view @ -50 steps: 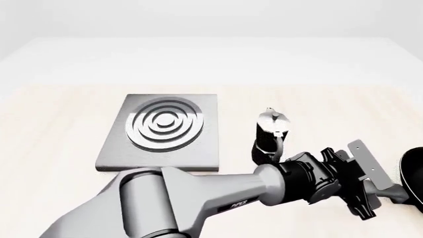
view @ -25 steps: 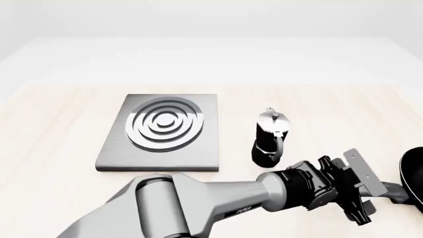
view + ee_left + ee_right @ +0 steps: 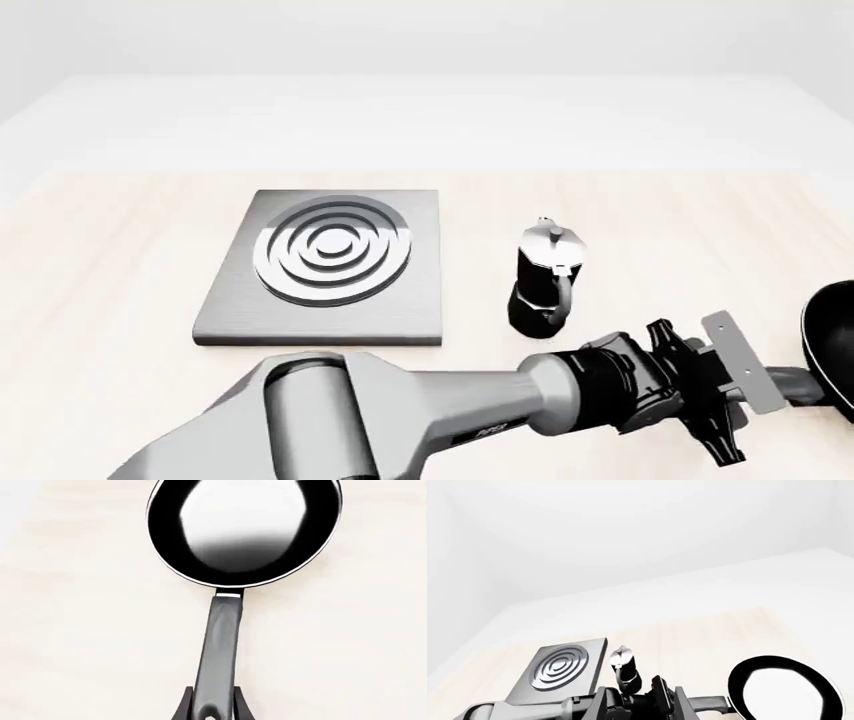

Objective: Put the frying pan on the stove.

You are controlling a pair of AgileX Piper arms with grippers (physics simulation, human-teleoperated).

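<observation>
You are reaching your left gripper [image 3: 212,711] along the frying pan [image 3: 244,527] at the table's right edge, its fingers straddling the handle's slotted end without visibly clamping yet, while the stove [image 3: 330,268] is lying well apart to the left.

We see a pale wooden table [image 3: 120,250] with a faint grain, its far edge meeting a plain white backdrop. On it lies the stove [image 3: 324,267], a flat grey square slab with silver rings, left of the table's middle and well back from the near edge. Just to its right, apart from it, stands a black-and-silver moka pot [image 3: 545,277], upright. Toward the right edge rests the frying pan [image 3: 243,530], black and glossy inside, its long dark handle lying along the tabletop toward the moka pot's side.
</observation>
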